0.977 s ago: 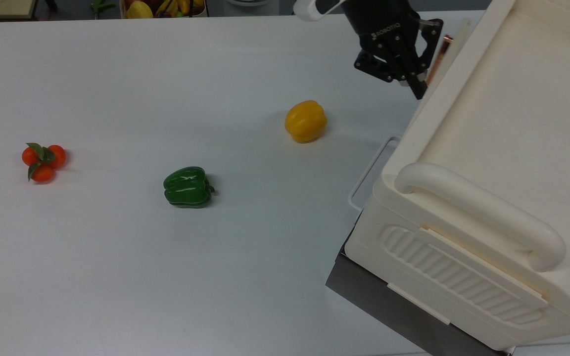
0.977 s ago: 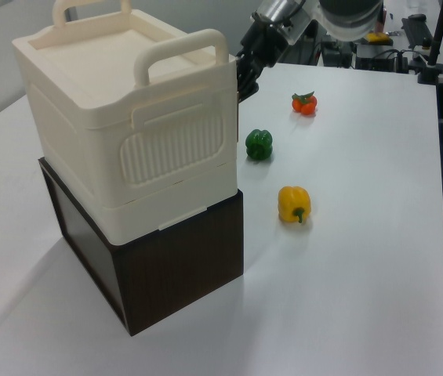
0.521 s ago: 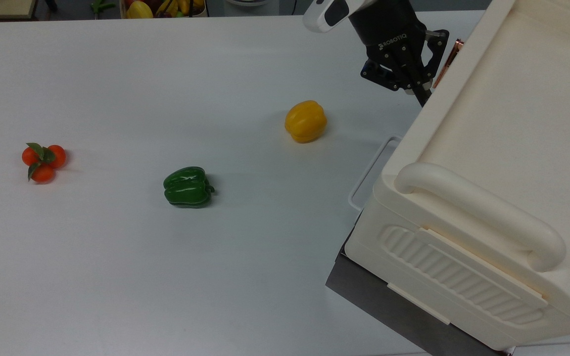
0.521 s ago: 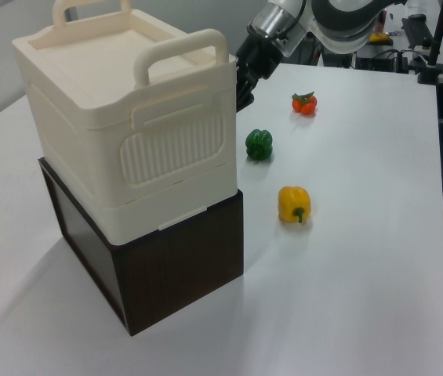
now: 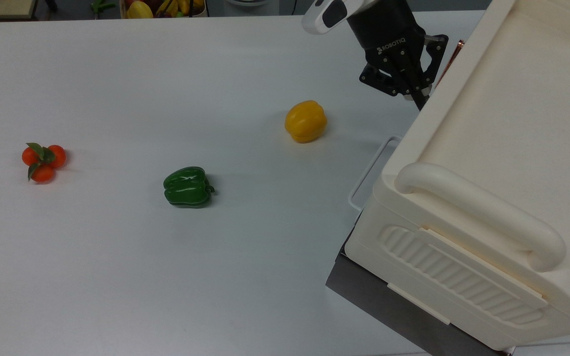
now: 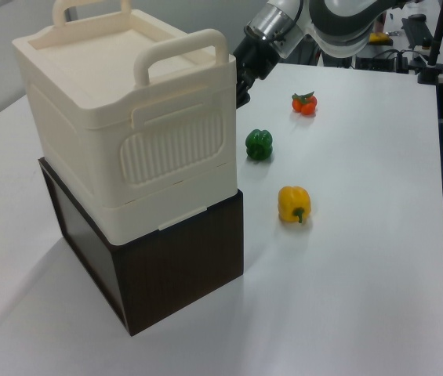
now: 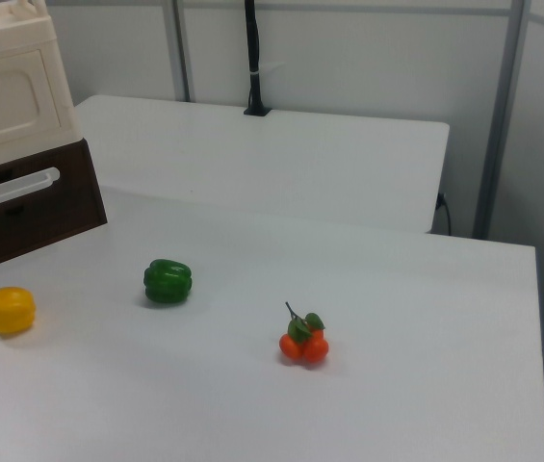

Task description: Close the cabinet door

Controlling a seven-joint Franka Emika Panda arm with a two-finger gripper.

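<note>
Cabinet door (image 7: 23, 85), a stiff, light moulded cream panel on the cabinet face above the tabletop (image 5: 176, 257), appears nearly shut and best pushed near its copper strip handle (image 5: 451, 58), beside the gripper (image 5: 416, 91); jaws are shut on nothing

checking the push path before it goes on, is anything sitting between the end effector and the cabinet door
Nothing visible does. In the top view the end effector is right beside the cabinet door, by its copper handle. The yellow pepper lies apart on the table.
</note>
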